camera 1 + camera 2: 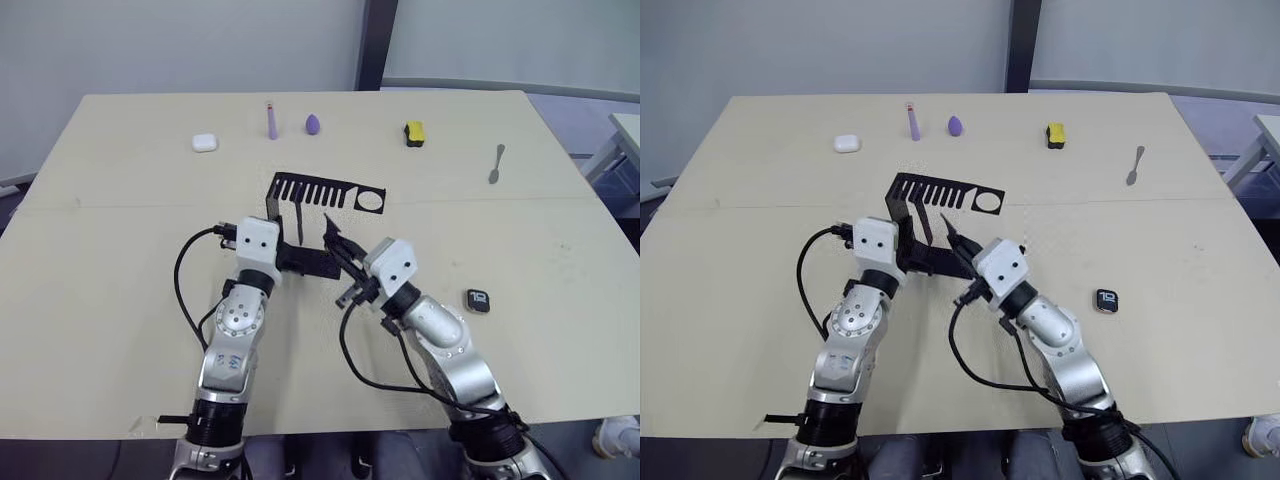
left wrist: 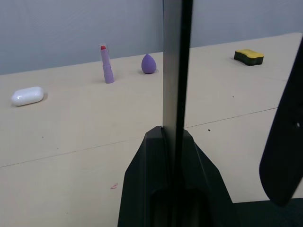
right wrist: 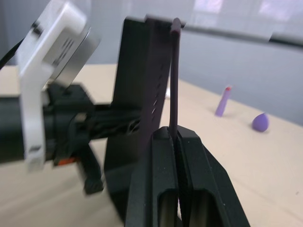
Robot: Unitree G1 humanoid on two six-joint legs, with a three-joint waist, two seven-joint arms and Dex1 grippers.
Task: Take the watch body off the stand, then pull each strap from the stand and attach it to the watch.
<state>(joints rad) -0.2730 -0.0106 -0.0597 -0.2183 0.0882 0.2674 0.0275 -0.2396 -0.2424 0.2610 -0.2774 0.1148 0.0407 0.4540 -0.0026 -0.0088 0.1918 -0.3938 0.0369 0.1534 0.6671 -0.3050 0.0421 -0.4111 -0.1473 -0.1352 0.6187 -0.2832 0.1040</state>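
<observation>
Watch body point(image 1: 478, 300) is off the stand point(image 1: 325, 192); straps come next.
Right gripper point(image 3: 176, 137) pinches one strap point(image 3: 173, 75); left gripper point(image 2: 174, 142) clamps the stand's upright.

One stand point(image 1: 318, 190), one watch point(image 1: 478, 300), one strap point(image 3: 173, 75) seen — plus one case point(image 1: 204, 143), lipstick point(image 1: 272, 121), two sponges, spoon point(image 1: 496, 163).

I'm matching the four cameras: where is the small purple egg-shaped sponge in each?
Left eye: purple sponge far back, just right of the lipstick.
Right eye: same spot.
Left wrist: between lipstick and the stand upright, sponge.
Right wrist: past the lipstick, away from the strap, sponge.
Shared landmark: the lipstick.
</observation>
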